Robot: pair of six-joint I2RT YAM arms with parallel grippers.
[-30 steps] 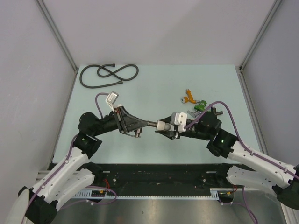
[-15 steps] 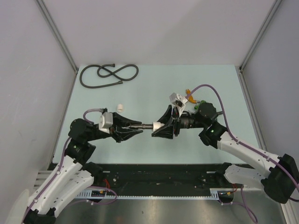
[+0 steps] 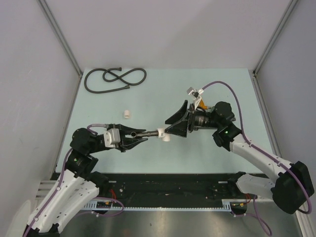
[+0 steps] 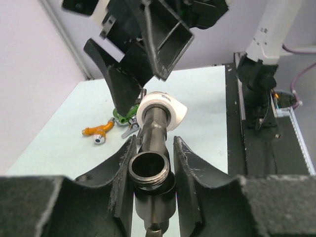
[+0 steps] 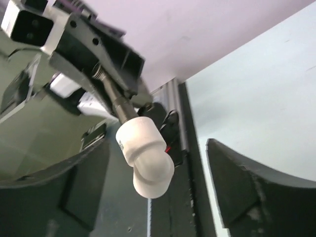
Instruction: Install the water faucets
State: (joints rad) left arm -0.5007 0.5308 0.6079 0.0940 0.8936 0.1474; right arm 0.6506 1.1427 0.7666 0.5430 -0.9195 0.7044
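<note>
One dark faucet (image 4: 153,132), clenched in the left claw (image 3: 140,135) above the worktop (image 3: 163,94), bears one white fitting (image 3: 162,133) on its pipe end, between the spread right claw's (image 3: 167,128) fingers; a second white fitting (image 3: 128,113) and one black hose (image 3: 114,79) lie apart.

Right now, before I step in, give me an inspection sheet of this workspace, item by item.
Surface: pale green tabletop, no spills seen.
Job's things: dark faucet held off the table, white fitting on its pipe end.
Clutter: coiled black hose at the far left corner; loose white fitting; orange tap and green piece near the right arm.
Grippers: left gripper shut on the dark faucet; right gripper open, fingers either side of the white fitting, not touching.
Cables: purple cable loops over the right wrist; another on the left arm.
Surroundings: grey walls, metal frame posts.
</note>
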